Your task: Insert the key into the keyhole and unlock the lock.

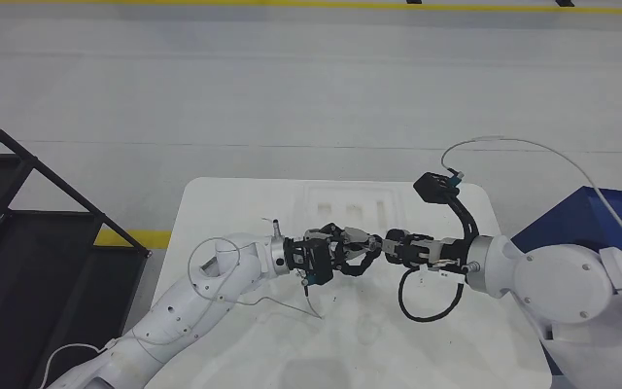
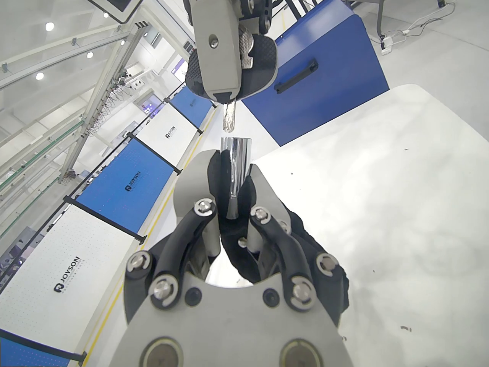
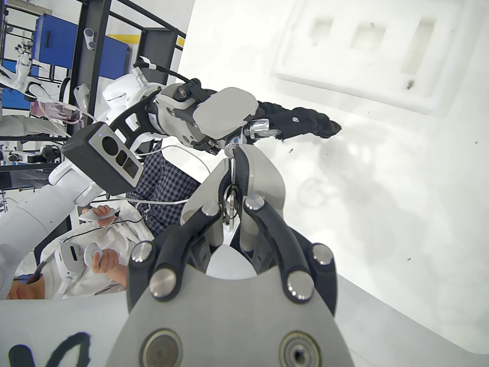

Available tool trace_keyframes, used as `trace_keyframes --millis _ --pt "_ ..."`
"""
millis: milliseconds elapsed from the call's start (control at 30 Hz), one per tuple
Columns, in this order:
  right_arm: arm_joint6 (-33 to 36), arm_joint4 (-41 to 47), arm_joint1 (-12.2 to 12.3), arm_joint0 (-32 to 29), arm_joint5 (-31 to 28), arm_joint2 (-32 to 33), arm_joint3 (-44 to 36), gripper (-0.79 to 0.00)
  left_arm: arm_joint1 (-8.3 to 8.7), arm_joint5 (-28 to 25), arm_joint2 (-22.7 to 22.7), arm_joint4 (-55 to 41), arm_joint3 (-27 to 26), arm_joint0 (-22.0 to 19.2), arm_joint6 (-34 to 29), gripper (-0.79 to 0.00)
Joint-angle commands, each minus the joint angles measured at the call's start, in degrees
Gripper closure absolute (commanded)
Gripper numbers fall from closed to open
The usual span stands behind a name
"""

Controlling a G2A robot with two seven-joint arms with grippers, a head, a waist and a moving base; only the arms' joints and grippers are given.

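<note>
Above the middle of the white table (image 1: 243, 204) my two grippers meet tip to tip. My left gripper (image 2: 233, 168) is shut on a chrome cylinder lock (image 2: 237, 154), whose end face points at the other gripper. My right gripper (image 3: 233, 162) is shut on the key (image 3: 230, 192). In the left wrist view the key blade (image 2: 229, 118) points at the lock's end face with a small gap between them. In the top view the left gripper (image 1: 342, 255) and right gripper (image 1: 372, 246) stand level with each other, clear of the table.
A white foam tray (image 1: 350, 204) with several recesses lies at the back of the table. A blue cabinet (image 1: 573, 219) stands beside the table's right edge. A black rack (image 1: 49, 253) stands to the left. Bare table surface lies in front of the grippers.
</note>
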Motion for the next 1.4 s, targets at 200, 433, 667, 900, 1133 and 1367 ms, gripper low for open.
trace_keyframes --millis 200,433,667,900,1133,1367 --pt "1.16 -0.82 0.21 0.54 -0.22 -0.89 0.29 0.0 -0.64 -2.27 0.05 -2.32 1.8 -0.63 0.31 0.0" --pt "1.17 -0.69 0.24 1.29 -0.36 -1.72 0.69 0.0 -1.04 -2.66 0.15 -1.72 1.93 -0.87 0.43 0.0" --pt "0.97 -0.78 0.32 1.61 -0.34 -2.09 0.81 0.0 -1.32 -3.0 -0.01 -1.21 2.01 -0.81 0.57 0.0" --pt "1.22 -0.98 0.41 1.98 -0.1 -2.62 1.06 0.0 -1.54 -3.08 -0.27 -0.54 2.08 -0.72 0.73 0.0" --pt "1.98 -1.21 0.51 2.61 0.2 -3.35 1.35 0.0 -1.72 -3.11 -0.6 0.14 2.05 -0.54 0.64 0.0" --pt "2.04 -1.41 0.53 3.31 0.58 -4.16 1.7 0.0 -1.86 -2.93 -0.91 1.21 1.91 -0.37 0.77 0.0"
